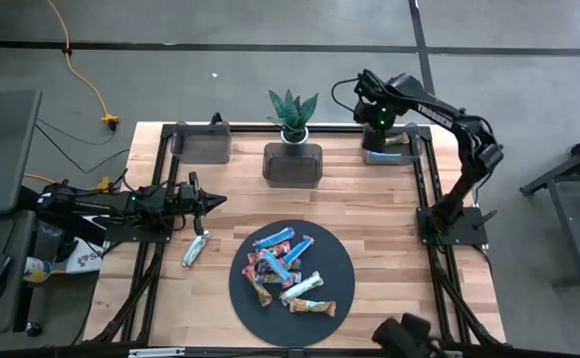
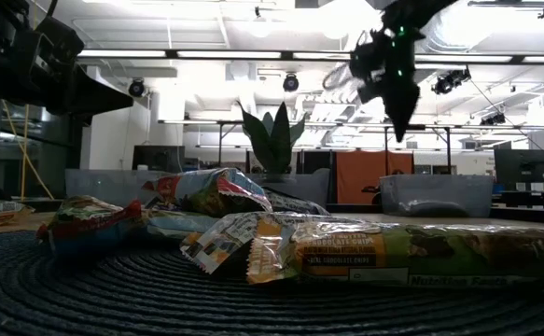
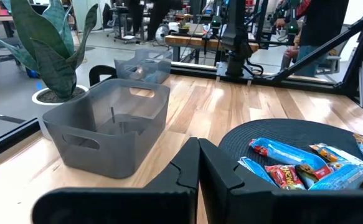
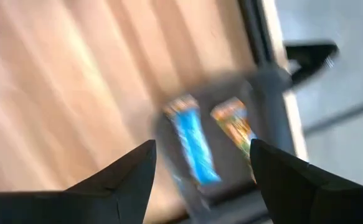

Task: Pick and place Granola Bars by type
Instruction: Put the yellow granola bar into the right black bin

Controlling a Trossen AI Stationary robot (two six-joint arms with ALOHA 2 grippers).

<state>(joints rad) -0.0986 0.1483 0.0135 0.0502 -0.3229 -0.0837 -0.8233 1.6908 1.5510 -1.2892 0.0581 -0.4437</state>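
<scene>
Granola bars, shiny wrappers, flat and oblong. We count a loose heap of about eight on the round dark mat point(image 1: 341, 290): blue bars point(image 1: 273, 238) toward the far side, red-pink ones point(image 1: 267, 265) at the heap's left, a silver-green bar point(image 1: 301, 289) and a brown-orange bar point(image 1: 314, 307) at the near edge, several overlapping. One silver-green bar point(image 1: 196, 249) lies alone on the counter point(image 1: 389, 209), left of the mat. We see a blue bar point(image 4: 192, 144) and an orange bar point(image 4: 236, 127) side by side in the far right bin point(image 1: 369, 156).

some wording is legible on the nearest wrapper (Nutrition Facts).
</scene>
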